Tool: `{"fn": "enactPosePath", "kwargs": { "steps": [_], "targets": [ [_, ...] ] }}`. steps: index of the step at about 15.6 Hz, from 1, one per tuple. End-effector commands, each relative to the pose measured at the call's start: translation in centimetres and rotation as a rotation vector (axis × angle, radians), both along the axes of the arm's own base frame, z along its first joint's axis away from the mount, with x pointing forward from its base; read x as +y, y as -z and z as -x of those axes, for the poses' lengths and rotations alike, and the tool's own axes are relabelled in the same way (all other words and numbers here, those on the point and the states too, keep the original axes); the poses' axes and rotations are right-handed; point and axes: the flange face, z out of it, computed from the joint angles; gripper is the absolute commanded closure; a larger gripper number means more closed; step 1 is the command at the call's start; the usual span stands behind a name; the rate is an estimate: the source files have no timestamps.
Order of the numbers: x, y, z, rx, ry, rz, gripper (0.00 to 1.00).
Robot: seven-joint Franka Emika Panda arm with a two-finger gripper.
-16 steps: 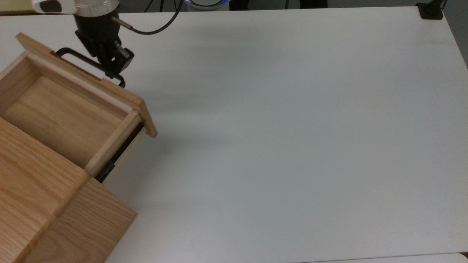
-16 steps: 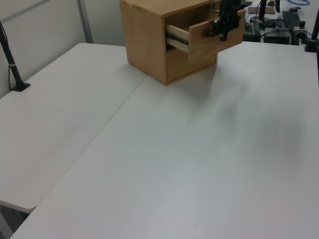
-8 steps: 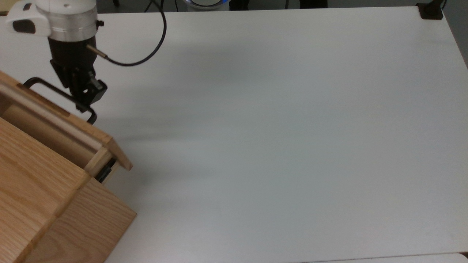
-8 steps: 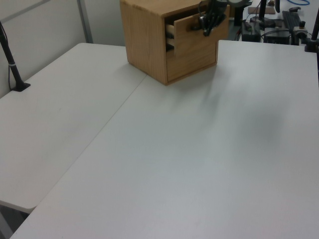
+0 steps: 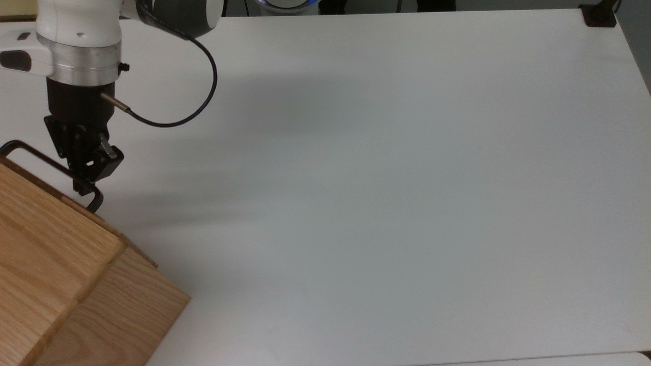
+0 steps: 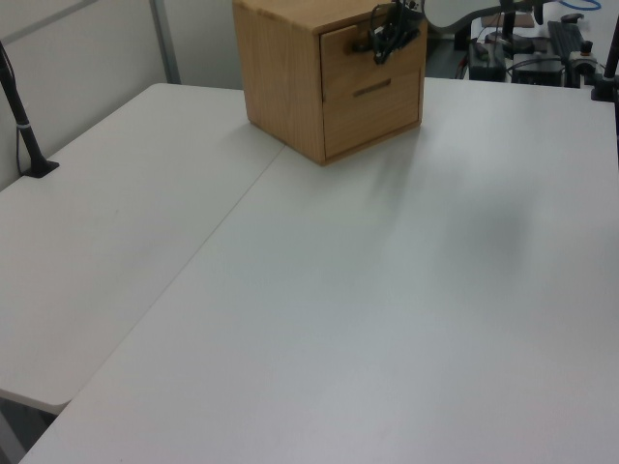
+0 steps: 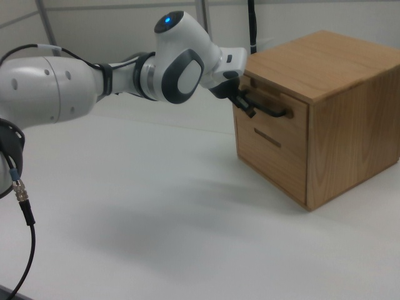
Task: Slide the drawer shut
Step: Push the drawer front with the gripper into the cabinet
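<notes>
Gripping the drawer's handle (image 5: 48,163) w/ my gripper (image 5: 84,175): in the top view the black fingers sit on the thin bar near its right end, closed narrow around it, though the exact contact is hard to make out, black on black. In the right view the gripper (image 7: 245,106) meets the bar (image 7: 270,109) at the bar's left end; fingertips partly merge w/ it there.

Drawer (image 7: 270,119) is the upper one of two in the oak cabinet (image 7: 340,119). Its front still stands slightly out from the cabinet face, though it looks near flush in the right view and left view; no gap or side rail visible. In the left view the drawer front (image 6: 348,50) is partly covered by my gripper (image 6: 385,39) and cable, so the handle can't be traced there. Lower drawer (image 6: 372,111) sits beneath, front flush.

Top view: cabinet (image 5: 61,264) is cut off at the top view's left and bottom edges; grooved top hides the drawer box, only the handle and a thin strip of the drawer front stick out past the edge. Handle's left end is cut by the frame.

Cabinet stands on a white table (image 5: 386,193). My arm (image 7: 75,87) comes in from the right view's left, its far end cut off.
</notes>
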Motion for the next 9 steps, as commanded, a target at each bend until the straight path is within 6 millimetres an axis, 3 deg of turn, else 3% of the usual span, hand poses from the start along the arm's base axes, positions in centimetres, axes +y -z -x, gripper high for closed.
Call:
{"fn": "enactPosePath", "kwargs": {
  "steps": [1, 5, 6, 9],
  "targets": [
    [-0.7, -0.8, -1.4, -0.118, 0.005, 0.026, 0.87],
    [-1.9, -1.1, -1.1, -0.153, 0.009, 0.044, 0.84],
    [-1.8, -2.0, -0.8, -0.162, 0.009, 0.042, 0.84],
    [-0.6, -2.9, 1.8, -0.115, 0.002, 0.007, 0.80]
  ]
}}
